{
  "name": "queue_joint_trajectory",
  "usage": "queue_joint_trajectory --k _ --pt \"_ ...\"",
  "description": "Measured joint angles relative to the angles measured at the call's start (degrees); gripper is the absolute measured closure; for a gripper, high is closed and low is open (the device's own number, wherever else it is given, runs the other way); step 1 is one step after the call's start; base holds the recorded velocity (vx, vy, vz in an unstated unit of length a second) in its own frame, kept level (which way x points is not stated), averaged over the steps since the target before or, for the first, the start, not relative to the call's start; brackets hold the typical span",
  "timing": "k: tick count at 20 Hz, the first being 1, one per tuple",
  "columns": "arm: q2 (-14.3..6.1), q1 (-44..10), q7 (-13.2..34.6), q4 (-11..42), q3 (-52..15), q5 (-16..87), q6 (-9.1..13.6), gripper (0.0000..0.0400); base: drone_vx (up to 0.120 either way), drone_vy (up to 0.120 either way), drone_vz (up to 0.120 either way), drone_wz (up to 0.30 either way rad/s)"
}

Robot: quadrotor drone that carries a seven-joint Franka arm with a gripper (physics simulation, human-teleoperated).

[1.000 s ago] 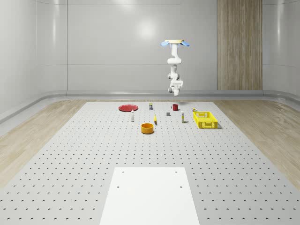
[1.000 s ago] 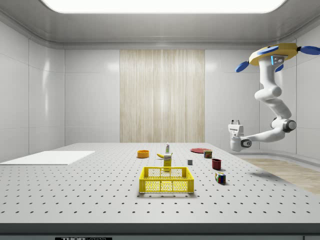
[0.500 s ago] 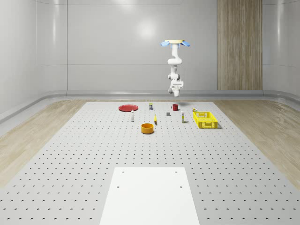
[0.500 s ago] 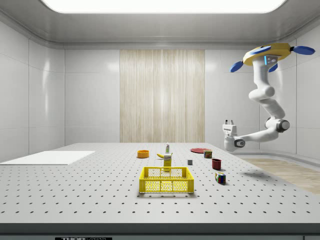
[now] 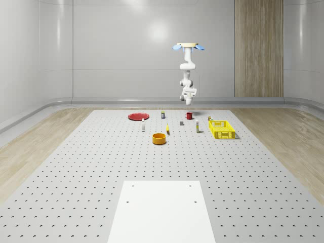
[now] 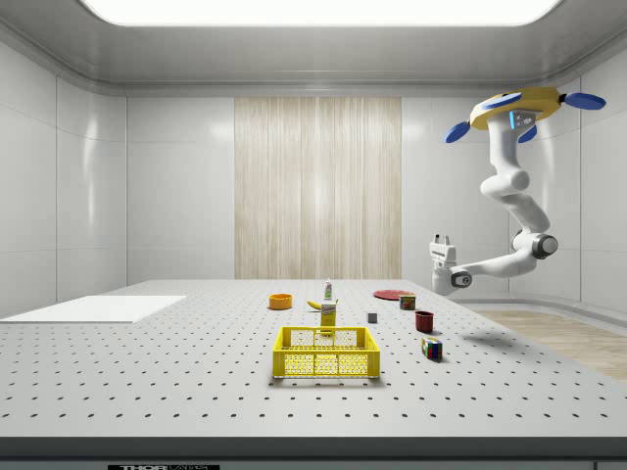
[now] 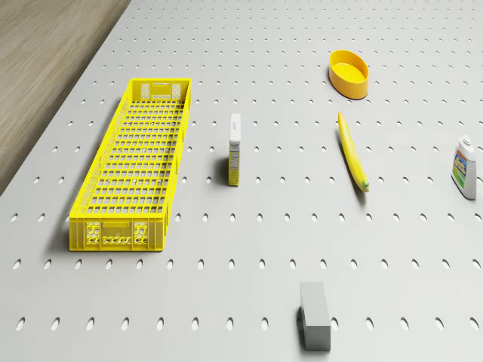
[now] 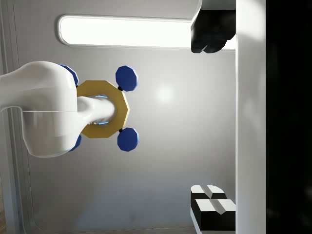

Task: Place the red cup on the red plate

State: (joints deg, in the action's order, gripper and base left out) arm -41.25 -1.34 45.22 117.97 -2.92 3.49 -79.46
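The red cup [image 5: 188, 116] [image 6: 424, 321] stands upright on the perforated table, far from the flat red plate [image 5: 137, 116] [image 6: 392, 294] toward the whole-scene view's left. The drone [image 5: 188, 46] [image 6: 517, 106] hovers high above the cup's end of the table. Its arm hangs down and bends, so the gripper [image 6: 442, 239] [image 5: 188, 95] points upward, well above the cup and slightly to the side view's right of it. In the wrist view the fingers [image 8: 209, 31] stand far apart with nothing between them, so the gripper [image 8: 212, 119] is open.
A yellow crate [image 5: 221, 129] [image 7: 132, 173], a small carton [image 7: 235, 149], a banana [image 7: 352, 151], an orange bowl [image 5: 159, 138] [image 7: 349, 73], a bottle [image 7: 464, 167] and a grey block [image 7: 315, 315] lie around. A colour cube [image 6: 431, 348] sits near the cup.
Drone and arm have drifted toward the side view's left, bringing the upturned gripper closer to above the cup. The cup and plate have not moved.
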Motion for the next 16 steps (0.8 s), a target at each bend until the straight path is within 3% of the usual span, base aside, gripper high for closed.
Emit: queue_joint_trajectory --k 5,10,13,16 --pt "-0.25 -1.07 0.65 0.55 -3.47 4.88 -0.29 0.0000 0.000 0.000 0.000 0.000" --pt "-0.87 -3.53 2.22 2.74 -11.20 15.89 -0.80 0.0000 0.000 0.000 -0.120 0.000" --pt "-1.79 -6.24 4.16 6.61 -19.16 27.61 -1.40 0.0000 0.000 0.000 -0.120 0.000" --pt "-3.50 -10.34 7.64 14.25 -29.55 44.00 -2.16 0.0000 0.000 0.000 -0.120 0.000"
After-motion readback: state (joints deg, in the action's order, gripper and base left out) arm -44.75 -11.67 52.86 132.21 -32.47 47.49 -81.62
